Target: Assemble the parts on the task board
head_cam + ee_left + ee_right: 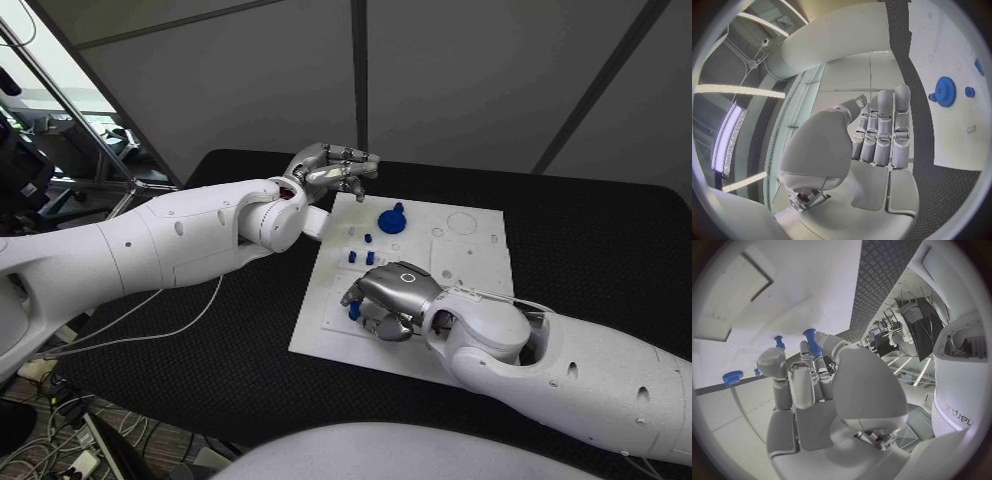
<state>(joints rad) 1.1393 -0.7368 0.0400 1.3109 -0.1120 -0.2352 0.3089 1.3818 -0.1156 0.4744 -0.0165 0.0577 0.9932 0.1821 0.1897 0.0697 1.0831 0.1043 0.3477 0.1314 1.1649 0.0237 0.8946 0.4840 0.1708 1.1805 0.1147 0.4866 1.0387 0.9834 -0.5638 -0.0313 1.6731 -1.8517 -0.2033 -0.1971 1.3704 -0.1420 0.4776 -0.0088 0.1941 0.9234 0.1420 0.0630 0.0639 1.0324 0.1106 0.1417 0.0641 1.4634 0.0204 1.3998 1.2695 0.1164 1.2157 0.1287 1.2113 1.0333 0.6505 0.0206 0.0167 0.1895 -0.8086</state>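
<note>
The left hand [330, 168] hovers over the task board's [469, 262] far-left corner, fingers held straight and close together, holding nothing. Beside it a blue gear [392, 220] already sits on the board, with small blue pegs [362, 257] standing nearer the middle; assembly looks only partly done. The right hand [387, 298] is low over the board's near-left part and pinches a blue peg [812, 341] between its fingers, apparently already seated. The board's right half and the black table [606, 240] beyond offer open room.
</note>
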